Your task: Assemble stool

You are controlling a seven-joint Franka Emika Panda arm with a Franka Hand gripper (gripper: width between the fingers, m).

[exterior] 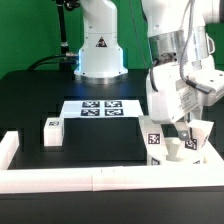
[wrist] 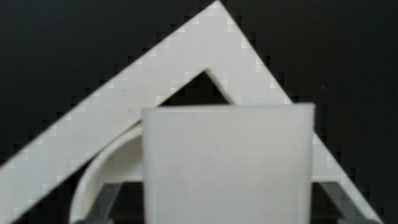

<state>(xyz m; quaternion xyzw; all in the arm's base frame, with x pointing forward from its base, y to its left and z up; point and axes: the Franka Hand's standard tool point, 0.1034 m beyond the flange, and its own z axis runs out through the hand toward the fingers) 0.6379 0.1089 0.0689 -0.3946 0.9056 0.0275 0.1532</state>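
Because the held leg point(wrist: 228, 150) is a short, chunky block of white plastic, I judge it light, stiff and rather smooth. It is best taken across two flat sides near its upper end, so the lower end stays free to seat. The fingers point(wrist: 118, 198) are closed narrow on it in that way: in the wrist view the grey tips flank the block with no gap showing. The arm point(exterior: 170, 40) stands at the exterior view's right with its wrist pointed down at a slight tilt. It carries the leg at a slant over the near right corner of the surface point(exterior: 30, 100), inside the angle of the border rails point(exterior: 60, 178). The seat disc point(wrist: 98, 175) lies just beside and below the leg; whether they touch I cannot tell. A second leg point(exterior: 155, 140) stands near. A third leg point(exterior: 52, 130) sits well apart, toward the exterior view's left of the marker board point(exterior: 100, 108).
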